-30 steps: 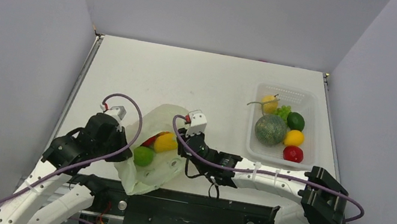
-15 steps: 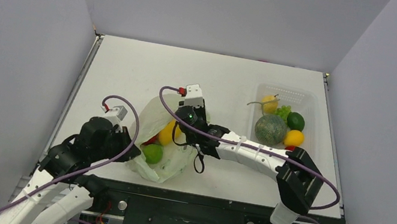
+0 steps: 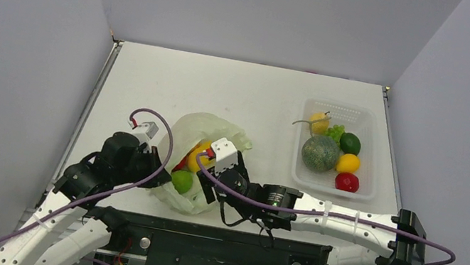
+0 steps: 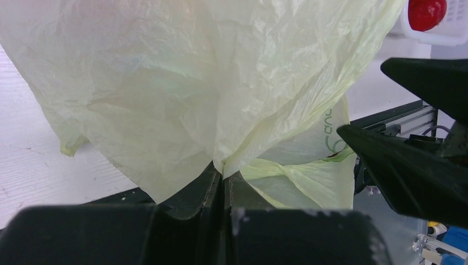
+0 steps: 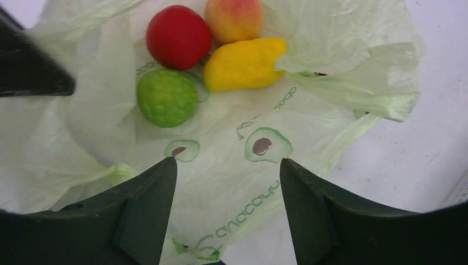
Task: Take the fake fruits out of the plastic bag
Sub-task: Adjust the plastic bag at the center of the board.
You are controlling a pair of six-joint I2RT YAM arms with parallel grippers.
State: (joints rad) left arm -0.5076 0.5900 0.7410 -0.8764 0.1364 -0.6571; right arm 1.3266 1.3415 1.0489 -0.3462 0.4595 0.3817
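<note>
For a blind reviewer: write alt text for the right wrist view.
Four fake fruits, red, peach, yellow and bumpy green, lie in the open pale green plastic bag. The right hand, open, frames the bag's avocado print.

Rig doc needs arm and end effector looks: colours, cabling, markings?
Left arm and right arm: white links, black joint housings. A purple cable loops along each to a small white wrist box with a red connector. A green light shows on the right forearm. Left end effector and right end effector: plain black tapered fingers, no markings visible.
</note>
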